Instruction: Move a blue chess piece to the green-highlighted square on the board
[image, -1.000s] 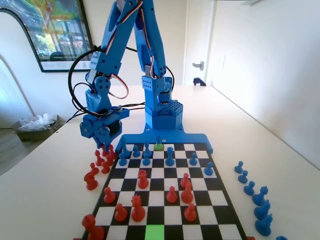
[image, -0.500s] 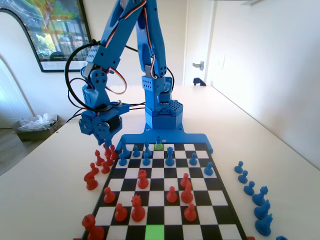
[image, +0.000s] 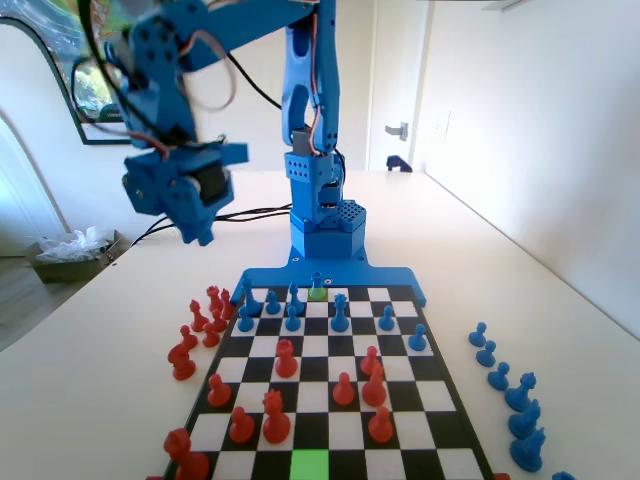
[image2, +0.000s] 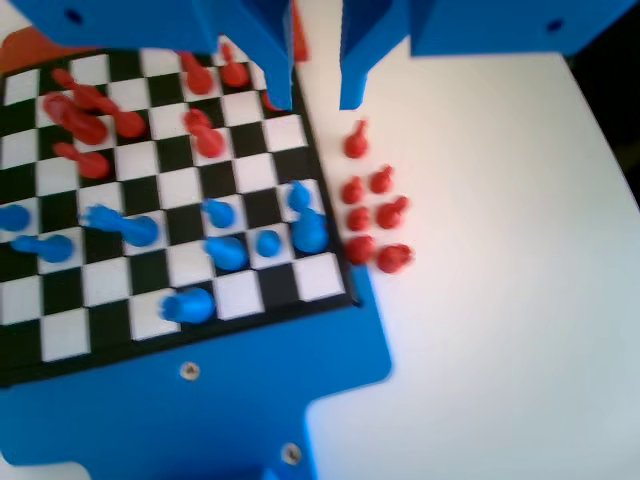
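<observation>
Hovering high left of the board (image: 452, 428), the gripper (image2: 315, 95) is held narrowly parted, empty; the pawn (image: 317, 281), seemingly light, stiff and slick, is best pinched at its stem.

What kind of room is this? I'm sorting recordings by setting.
Likely a home or office room, not a factory: a chess board on a plain white table, a framed picture on the wall, and a door handle behind the arm.

Pincer (image: 205, 232) high, left of board (image: 330, 400)
</observation>
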